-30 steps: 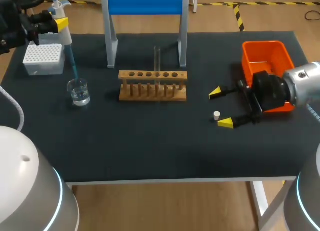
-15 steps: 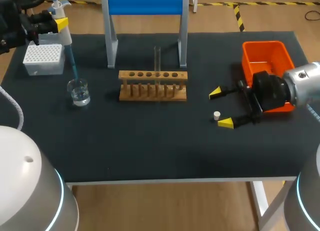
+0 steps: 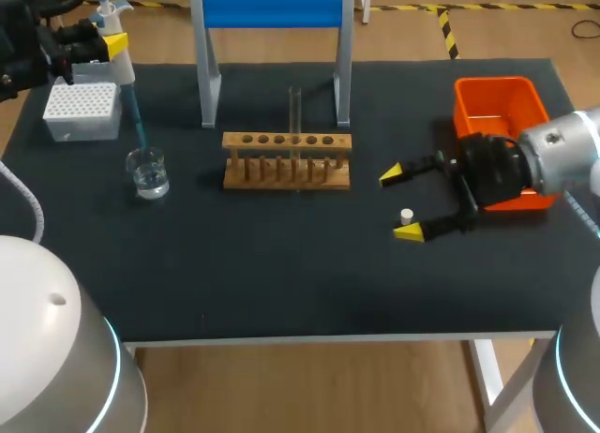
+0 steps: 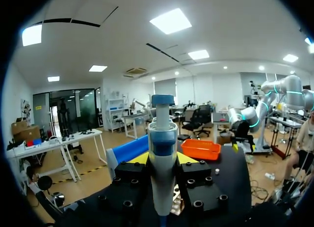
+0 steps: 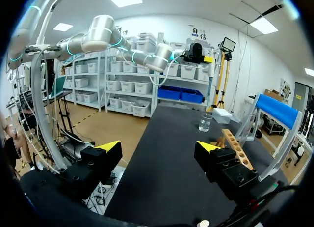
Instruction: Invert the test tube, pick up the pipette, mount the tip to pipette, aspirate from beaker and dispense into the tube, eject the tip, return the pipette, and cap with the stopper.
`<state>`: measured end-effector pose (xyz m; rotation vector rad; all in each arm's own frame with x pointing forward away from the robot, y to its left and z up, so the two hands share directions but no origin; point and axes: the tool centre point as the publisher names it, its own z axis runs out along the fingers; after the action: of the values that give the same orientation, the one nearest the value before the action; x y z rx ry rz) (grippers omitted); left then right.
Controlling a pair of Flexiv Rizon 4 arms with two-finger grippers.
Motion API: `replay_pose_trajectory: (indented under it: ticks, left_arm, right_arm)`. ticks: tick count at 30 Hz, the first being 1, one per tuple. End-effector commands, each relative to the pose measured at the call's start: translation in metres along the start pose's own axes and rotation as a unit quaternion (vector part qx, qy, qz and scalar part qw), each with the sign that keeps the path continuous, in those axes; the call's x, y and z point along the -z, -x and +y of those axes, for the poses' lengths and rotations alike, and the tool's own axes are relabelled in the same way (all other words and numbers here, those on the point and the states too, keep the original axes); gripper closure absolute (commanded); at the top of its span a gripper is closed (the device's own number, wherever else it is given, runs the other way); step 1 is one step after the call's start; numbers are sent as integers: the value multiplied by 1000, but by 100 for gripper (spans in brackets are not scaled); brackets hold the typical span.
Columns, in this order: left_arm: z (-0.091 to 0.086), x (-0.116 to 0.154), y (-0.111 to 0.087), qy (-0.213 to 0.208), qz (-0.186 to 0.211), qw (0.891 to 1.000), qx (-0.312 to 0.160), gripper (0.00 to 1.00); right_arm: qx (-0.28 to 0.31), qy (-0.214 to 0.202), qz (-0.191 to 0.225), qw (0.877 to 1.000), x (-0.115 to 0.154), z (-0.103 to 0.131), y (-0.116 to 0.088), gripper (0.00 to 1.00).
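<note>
My left gripper (image 3: 105, 45) is shut on the white pipette (image 3: 118, 51) at the table's far left. The pipette's blue tip (image 3: 136, 119) points down into the mouth of the glass beaker (image 3: 148, 173). In the left wrist view the pipette (image 4: 163, 158) stands upright between my fingers. A test tube (image 3: 294, 124) stands upright in the wooden rack (image 3: 287, 161). The small white stopper (image 3: 407, 215) lies on the mat well below the wide fingers of my open right gripper (image 3: 401, 202). Looking along that gripper (image 5: 158, 148), the stopper (image 5: 202, 223) sits well below its fingers, with the beaker (image 5: 205, 122) and rack (image 5: 236, 144) far ahead.
A white tip box (image 3: 82, 110) sits behind the beaker. A blue-topped stand (image 3: 272, 9) rises behind the rack. An orange bin (image 3: 497, 100) is at the right, just behind my right wrist. The black mat (image 3: 281, 264) runs bare to the front edge.
My right gripper has shifted a little to the left and turned slightly. The left arm, pipette and beaker have stayed still.
</note>
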<state>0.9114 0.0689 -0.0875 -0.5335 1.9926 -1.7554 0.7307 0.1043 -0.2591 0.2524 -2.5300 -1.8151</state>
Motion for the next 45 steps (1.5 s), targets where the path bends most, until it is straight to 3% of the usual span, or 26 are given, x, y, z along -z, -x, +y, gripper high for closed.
replay_pose_trajectory:
  ticks: [1,12,24,45]
  left_arm:
    - [0,-1,-1,-1,-2,1000,0,100]
    - [0,-1,-1,-1,-2,1000,0,100]
    - [0,-1,-1,-1,-2,1000,0,100]
    - [0,-1,-1,-1,-2,1000,0,100]
  right_arm:
    - [-8,-28,-20,999,-26,15,-4,0]
    - [-21,-42,-42,998,-87,39,5,0]
    - [-43,-68,-95,992,-155,50,27,0]
    - [-71,-104,-185,975,-217,47,77,0]
